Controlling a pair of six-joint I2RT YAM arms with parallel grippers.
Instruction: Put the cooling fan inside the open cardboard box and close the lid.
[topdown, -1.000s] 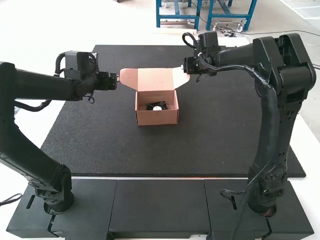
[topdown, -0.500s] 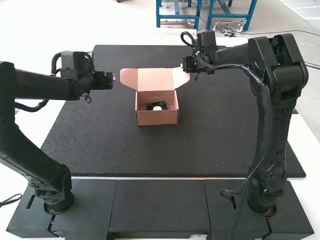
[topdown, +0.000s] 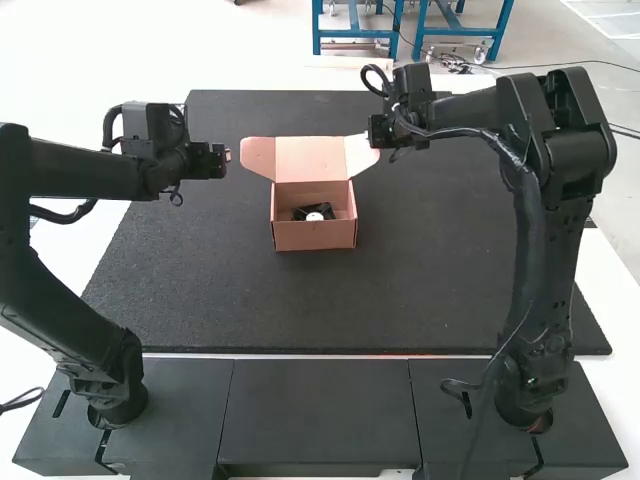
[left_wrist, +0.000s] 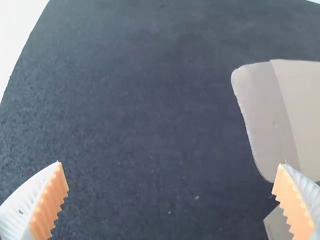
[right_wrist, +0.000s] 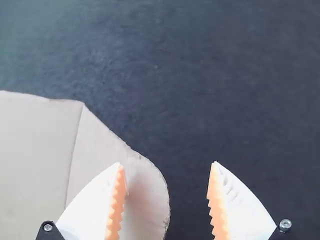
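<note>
Three black base panels (topdown: 320, 415) line the near edge, with one arm standing on each outer panel. Beyond them a wide stretch of the black mat (topdown: 300, 300) lies bare up to the one cardboard box (topdown: 312, 232), which sits about mid-mat with open room on its near, left and right sides.

One cooling fan (topdown: 312, 213) lies inside the box, low between its walls. The single lid (topdown: 308, 158) stands open and leans back from the far wall, so the box mouth is uncovered. It carries two rounded side flaps, one at each end.

Both grippers hang at the level of the lid. The left gripper (topdown: 228, 160) is just beside the left flap (left_wrist: 260, 115). Its fingers are spread wide with nothing between them, and the flap's edge lies near one orange pad (left_wrist: 290, 200); whether they touch cannot be told. The right gripper (topdown: 372, 130) is at the right flap (right_wrist: 100, 145), also with its fingers apart and clamped on nothing. That flap's rounded corner lies partly behind one finger (right_wrist: 97, 200) and reaches a little way into the gap.

Behind the lid, a further strip of mat runs to its far edge.
</note>
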